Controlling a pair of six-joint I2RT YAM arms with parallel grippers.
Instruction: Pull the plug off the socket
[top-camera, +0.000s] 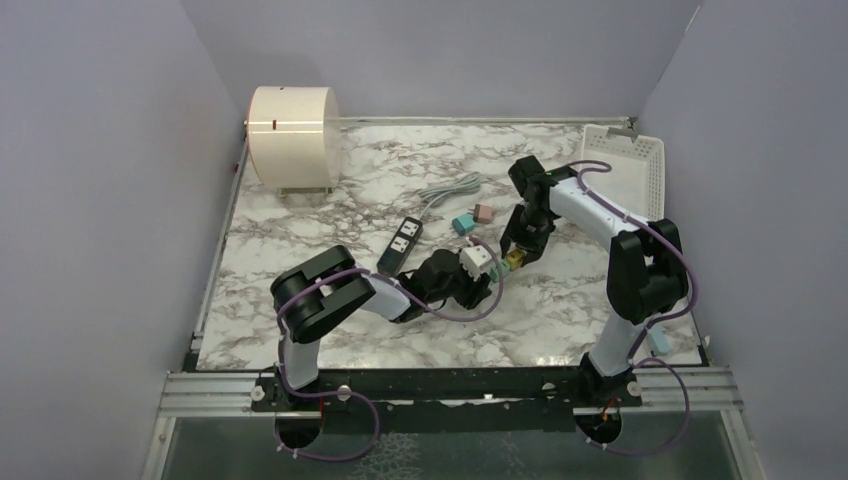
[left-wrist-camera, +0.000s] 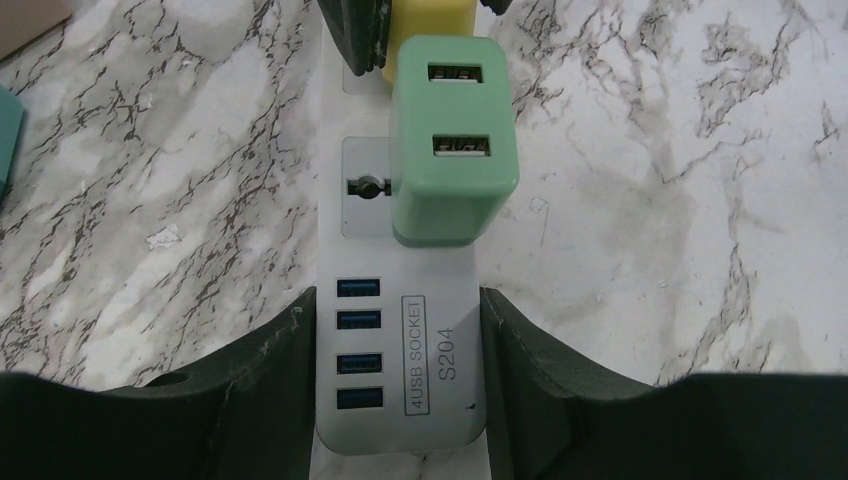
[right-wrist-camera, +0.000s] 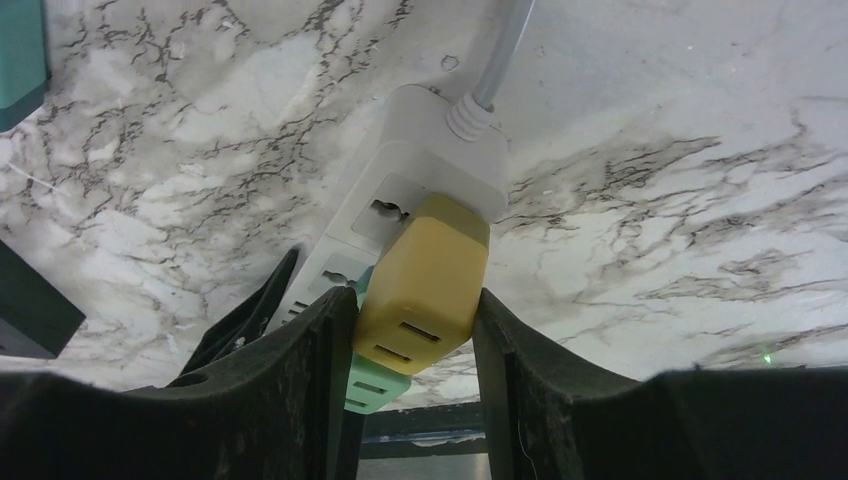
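A white socket strip lies on the marble table, its cable leading off from the far end. My left gripper is shut on the strip's USB end, one finger pressed against each side. A green plug sits plugged into the strip's outlet nearest the USB end. Beyond it, a yellow plug sits in the outlet nearest the cable. My right gripper is shut on that yellow plug, its fingers against both sides. In the top view the two grippers meet at the strip in the table's middle.
A black power strip with a grey cable lies left of the grippers. Loose teal and pink plugs lie behind them. A white basket stands at the back right, a cream cylinder at the back left.
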